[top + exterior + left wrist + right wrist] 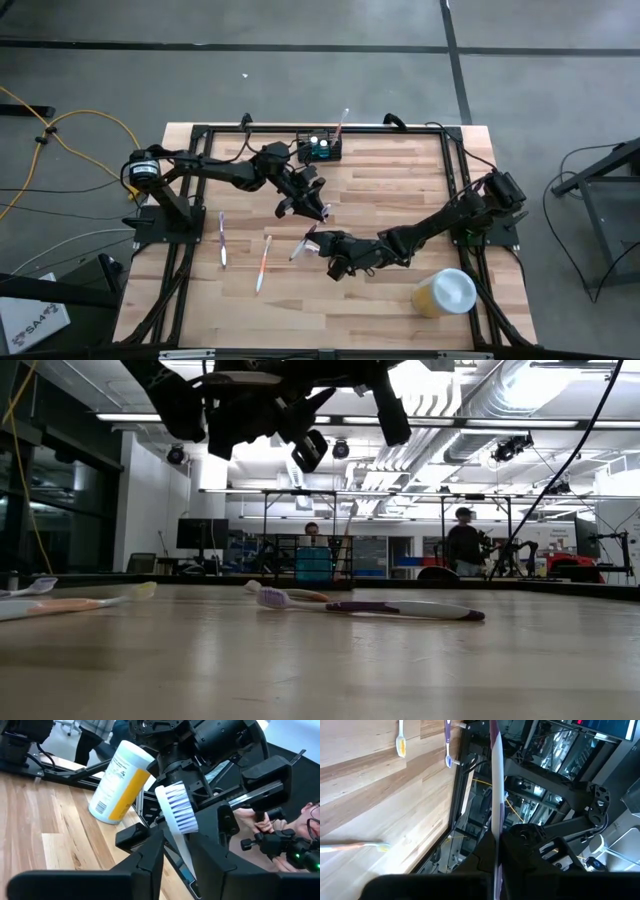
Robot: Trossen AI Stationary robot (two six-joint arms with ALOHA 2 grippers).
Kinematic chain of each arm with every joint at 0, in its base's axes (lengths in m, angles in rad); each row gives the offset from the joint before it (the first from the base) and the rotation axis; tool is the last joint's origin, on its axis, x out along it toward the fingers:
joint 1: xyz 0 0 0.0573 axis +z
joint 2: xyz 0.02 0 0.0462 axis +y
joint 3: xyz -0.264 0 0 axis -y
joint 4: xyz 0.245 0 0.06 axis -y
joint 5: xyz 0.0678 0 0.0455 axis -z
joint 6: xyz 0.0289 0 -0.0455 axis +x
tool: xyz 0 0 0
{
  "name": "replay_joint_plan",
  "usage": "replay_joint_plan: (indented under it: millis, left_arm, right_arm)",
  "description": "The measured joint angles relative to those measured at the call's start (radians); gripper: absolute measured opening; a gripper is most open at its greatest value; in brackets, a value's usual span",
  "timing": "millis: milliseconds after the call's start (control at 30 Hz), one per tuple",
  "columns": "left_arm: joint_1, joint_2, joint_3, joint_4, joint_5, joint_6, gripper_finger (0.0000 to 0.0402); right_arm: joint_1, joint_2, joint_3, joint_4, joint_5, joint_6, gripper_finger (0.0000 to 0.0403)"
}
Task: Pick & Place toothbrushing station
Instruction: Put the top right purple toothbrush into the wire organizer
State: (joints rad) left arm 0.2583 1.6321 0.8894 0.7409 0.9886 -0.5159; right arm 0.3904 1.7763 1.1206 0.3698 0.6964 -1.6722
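— Wooden table (400,185), both arms crowded at its middle: what's the worry?
— Right end effector (320,241) is clenched on a purple brush (493,795). Left end effector (306,204), just beside it, has the same brush (177,812) running through it; gripped or loose, I can't tell.
— So?
— Arms that near could clash, and a loose brush would likely drop. Station (320,148) sits at the far edge, well apart; a handle twisted in the grip may miss its slots.
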Motion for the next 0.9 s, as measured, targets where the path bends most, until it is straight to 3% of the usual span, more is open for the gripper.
replay_joint_plan:
  millis: [400, 900]
  left_arm:
    - [-0.014, -0.002, 0.0, 0.001, 0.005, -0.022, 0.001]
    - [-0.014, -0.002, 0.0, 0.001, 0.004, -0.03, 0.0003]
  right_arm:
    - [-0.014, 0.0, 0.0, -0.012, 0.002, -0.013, 0.0004]
    - [-0.017, 0.0, 0.0, -0.021, 0.009, -0.004, 0.0019]
